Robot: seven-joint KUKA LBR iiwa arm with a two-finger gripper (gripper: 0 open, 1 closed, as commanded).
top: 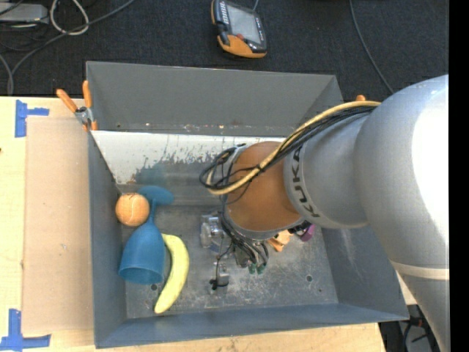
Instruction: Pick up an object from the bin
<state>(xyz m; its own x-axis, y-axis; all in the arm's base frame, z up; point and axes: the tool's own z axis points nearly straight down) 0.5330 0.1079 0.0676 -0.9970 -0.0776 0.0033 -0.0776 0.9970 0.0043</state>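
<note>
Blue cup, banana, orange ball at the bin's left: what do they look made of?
Blue cup: likely moulded plastic, with one even matte blue and a smooth wall.
Banana: probably a plastic or foam toy, uniform yellow without spots; real fruit can't be ruled out.
Orange ball: unclear, maybe rubber or plastic, matte with a faint crease.

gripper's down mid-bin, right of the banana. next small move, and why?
Probably a short shift toward the view's left, onto the banana. The gripper sits low over a bare patch of the bin floor, apart from the banana. The banana looks like the nearest whole thing; the blue cup and orange ball lie beyond it.
</note>
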